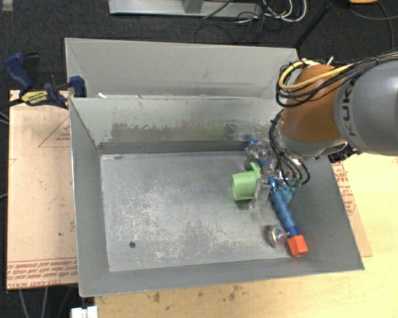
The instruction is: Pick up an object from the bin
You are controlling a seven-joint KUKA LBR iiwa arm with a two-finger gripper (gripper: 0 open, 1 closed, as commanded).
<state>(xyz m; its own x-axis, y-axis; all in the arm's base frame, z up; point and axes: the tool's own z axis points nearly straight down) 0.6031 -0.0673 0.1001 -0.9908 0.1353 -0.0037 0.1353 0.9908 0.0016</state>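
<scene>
In the right half of the bin [172, 217], close to the foot of the back wall, I see the gripper [264, 177] down at floor level. The arm [378, 105] enters from the right edge of the camera view. Its orange wrist cover [312, 114], wrapped with yellow and black cables, hangs above the bin's right rear corner and hides the upper part of the gripper.

Gripper state: I cannot tell from this view whether it is apart or closed. The mechanism reads as a tangle of bright metal and blue parts, and its tip is not distinct.

Nearest thing: a light green cylinder [244, 185], short and stubby, lying on its side on the bin floor. It sits just beside the gripper on the left, touching or nearly touching it. I cannot tell whether it is gripped.

Second thing: a tool with a blue handle [283, 212] lies slantwise from under the gripper toward the front right corner. Its far end carries an orange block [296, 245].

Third thing: a small round silvery piece [274, 236] lies just left of the orange block, near the front wall.
</scene>
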